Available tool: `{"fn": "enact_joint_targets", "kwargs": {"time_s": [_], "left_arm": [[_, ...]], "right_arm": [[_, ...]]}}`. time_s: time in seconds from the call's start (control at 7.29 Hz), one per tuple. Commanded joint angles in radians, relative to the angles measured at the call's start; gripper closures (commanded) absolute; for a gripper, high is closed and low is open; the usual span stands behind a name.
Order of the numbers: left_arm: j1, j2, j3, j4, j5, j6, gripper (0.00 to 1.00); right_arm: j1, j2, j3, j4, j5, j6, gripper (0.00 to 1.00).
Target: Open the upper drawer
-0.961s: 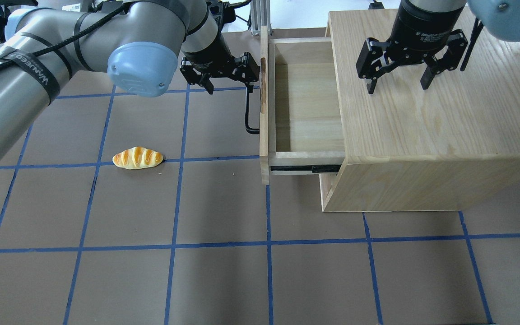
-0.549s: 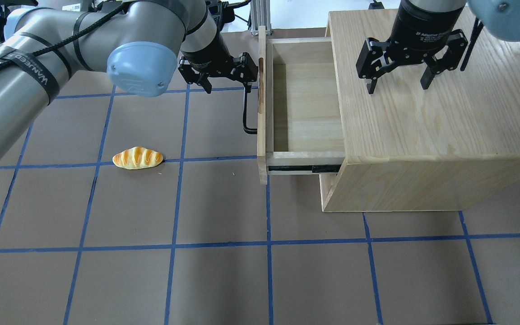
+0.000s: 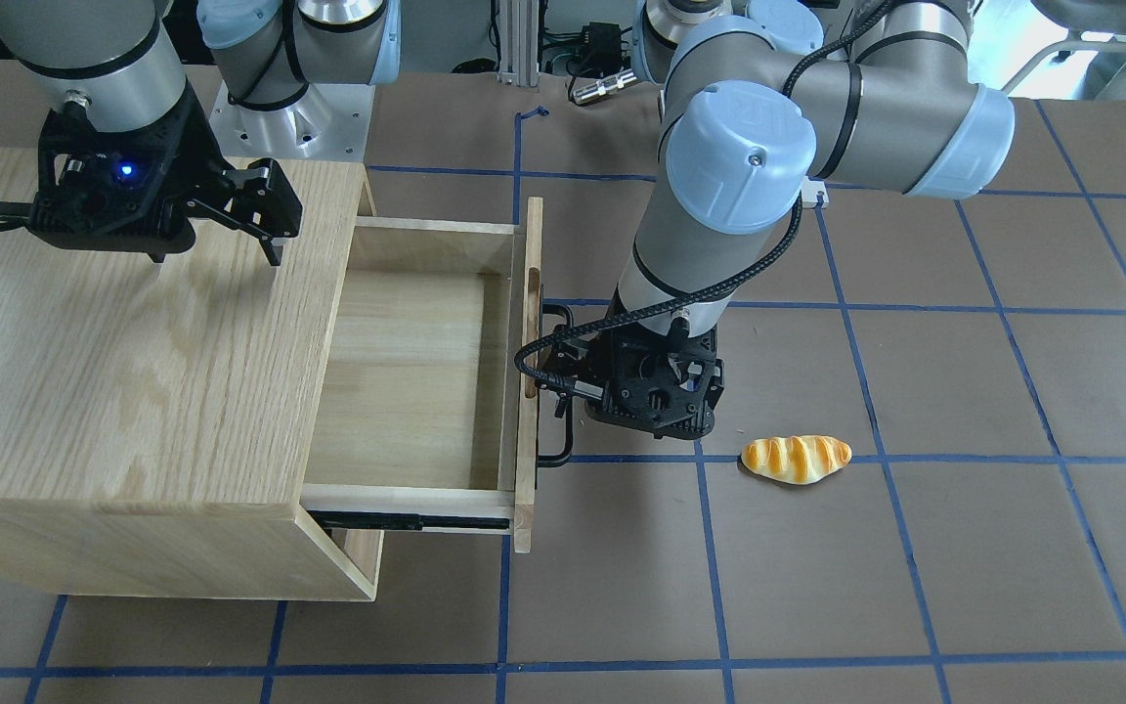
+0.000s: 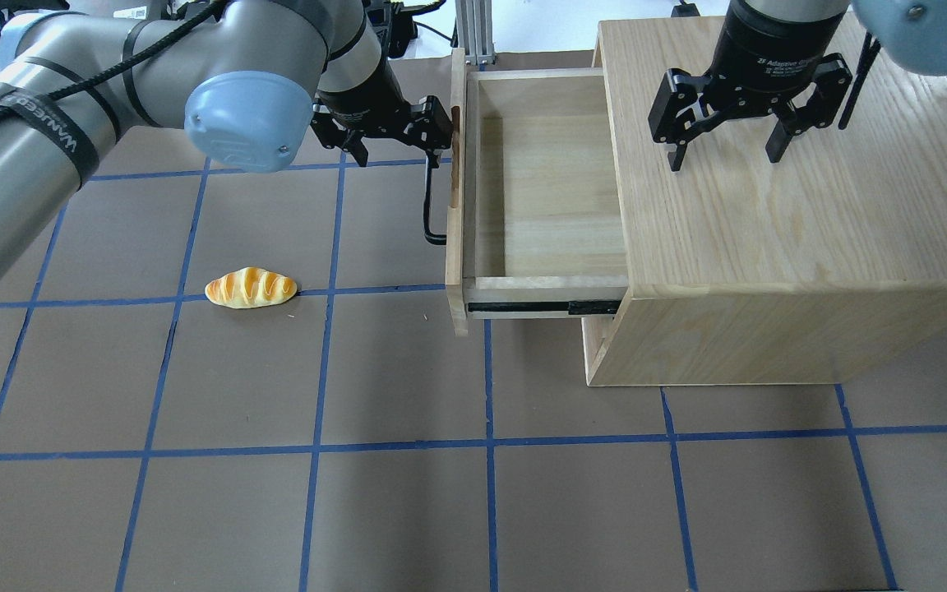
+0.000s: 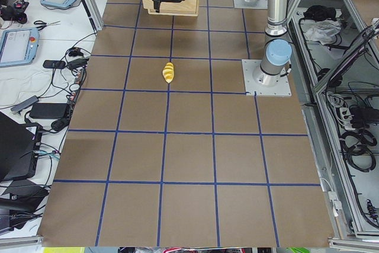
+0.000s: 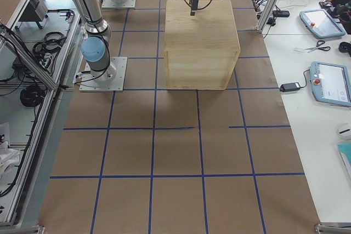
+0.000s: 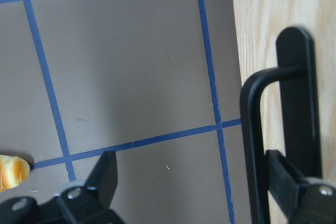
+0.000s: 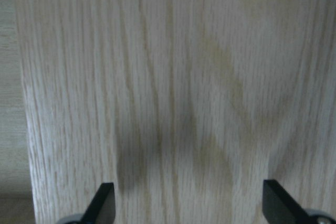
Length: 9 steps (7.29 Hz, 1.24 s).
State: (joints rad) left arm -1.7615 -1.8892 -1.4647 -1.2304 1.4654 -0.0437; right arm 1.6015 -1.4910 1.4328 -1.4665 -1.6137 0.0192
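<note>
Straightness of pull is what you should mind at this step. The upper drawer (image 4: 552, 189) stands well out of the cabinet (image 4: 786, 205), its pale box open from above and its black side rail (image 4: 539, 308) laid bare, so by the look of it only the last of the travel is left. Your left gripper (image 4: 391, 146) is spread and pinches nothing. In the wrist view one finger (image 7: 286, 177) sits inside the loop of the black bar handle (image 7: 252, 145), between the bar and the front panel (image 4: 456, 205), while the other hangs over the bare counter (image 4: 399, 510). Because you are hooking rather than clamping, draw level and directly away from the cabinet, in line with the rail. Any lift or sideways drift could let the finger slide toward the bar's end or bind the runners. Ease off before the rail reaches its stop, or the whole cabinet may get dragged. Your right gripper (image 4: 724, 160) is also spread, fingertips pointing down over the cabinet top near its drawer-side edge. Whether they touch the wood cannot be told, so if you want the cabinet braced, make sure they press on it. The drawer box lies between your two grippers, its front panel just beside the left one. A bread roll (image 4: 251, 288) lies on the counter well apart, out in front of the drawer.
</note>
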Motion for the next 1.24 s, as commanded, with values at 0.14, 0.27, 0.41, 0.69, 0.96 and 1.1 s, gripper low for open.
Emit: {"fn": "enact_joint_targets", "kwargs": {"time_s": [0.14, 0.27, 0.41, 0.69, 0.96, 1.1], "left_arm": [[0.0, 0.051, 0.035, -0.119, 0.01, -0.01, 0.0], [0.01, 0.07, 0.058, -0.162, 0.016, -0.011, 0.0], [0.063, 0.096, 0.061, -0.172, 0.032, -0.011, 0.0], [0.169, 0.152, 0.055, -0.252, 0.033, 0.004, 0.0], [0.235, 0.188, 0.043, -0.267, 0.093, 0.007, 0.0], [0.259, 0.208, 0.043, -0.305, 0.098, 0.013, 0.0]], "right_arm": [[0.0, 0.0, 0.001, 0.0, 0.0, -0.001, 0.0], [0.0, 0.0, 0.0, 0.0, 0.0, -0.001, 0.0], [0.0, 0.0, 0.0, 0.0, 0.0, -0.001, 0.0], [0.0, 0.0, 0.0, 0.0, 0.0, 0.001, 0.0], [0.0, 0.0, 0.0, 0.0, 0.0, 0.001, 0.0], [0.0, 0.0, 0.0, 0.0, 0.0, -0.001, 0.0]]}}
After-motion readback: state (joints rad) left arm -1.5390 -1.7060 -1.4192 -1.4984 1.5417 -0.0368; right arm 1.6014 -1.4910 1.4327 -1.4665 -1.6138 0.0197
